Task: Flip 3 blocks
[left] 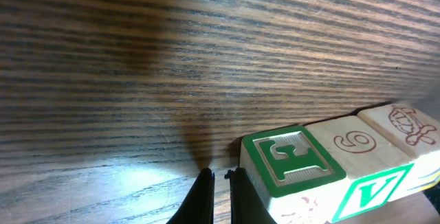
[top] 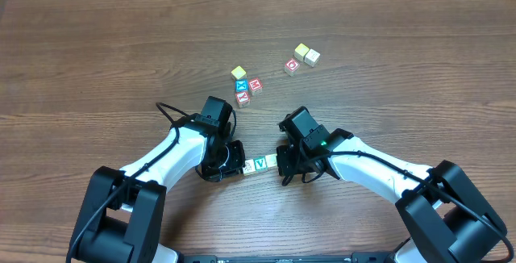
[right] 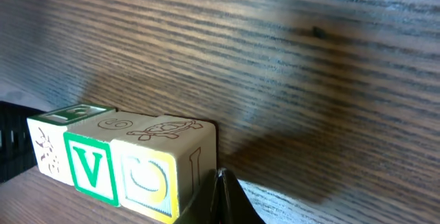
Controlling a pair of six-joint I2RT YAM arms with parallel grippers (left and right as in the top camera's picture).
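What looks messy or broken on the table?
Nothing looks broken or spilled. The three blocks sit in a neat row between the left gripper and right gripper, both shut. The other cubes lie scattered at different angles.

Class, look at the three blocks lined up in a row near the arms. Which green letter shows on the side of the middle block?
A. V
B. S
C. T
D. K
A: the middle block shows a bold green V on its side in the right wrist view.

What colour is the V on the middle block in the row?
Green, with a green border, on the middle block; the right wrist view shows it best.
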